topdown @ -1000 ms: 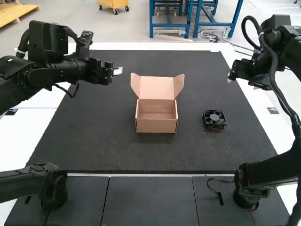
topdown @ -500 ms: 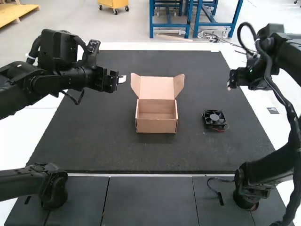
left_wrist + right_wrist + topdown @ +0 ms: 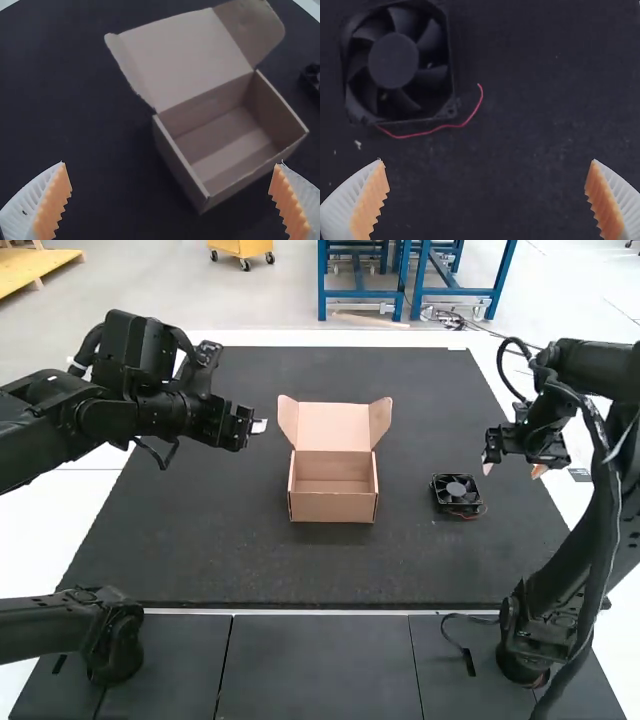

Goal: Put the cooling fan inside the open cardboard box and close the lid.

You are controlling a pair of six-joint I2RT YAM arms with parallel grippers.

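Fan [image 3: 458, 495] lies flat just right of the open box [image 3: 333, 485]; your right gripper [image 3: 512, 466] hangs spread and empty, further right. Descend there and a finger may shove it or snag its red wire [image 3: 465, 120]. Your left gripper [image 3: 250, 426] hovers spread, left of the box.

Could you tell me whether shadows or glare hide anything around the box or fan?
High view: even light, no glare or hard shadow around the cardboard box. Left wrist view: the box's inside is lit down to its floor. Right wrist view: the cooling fan is dark on the dark mat, blades still discernible.
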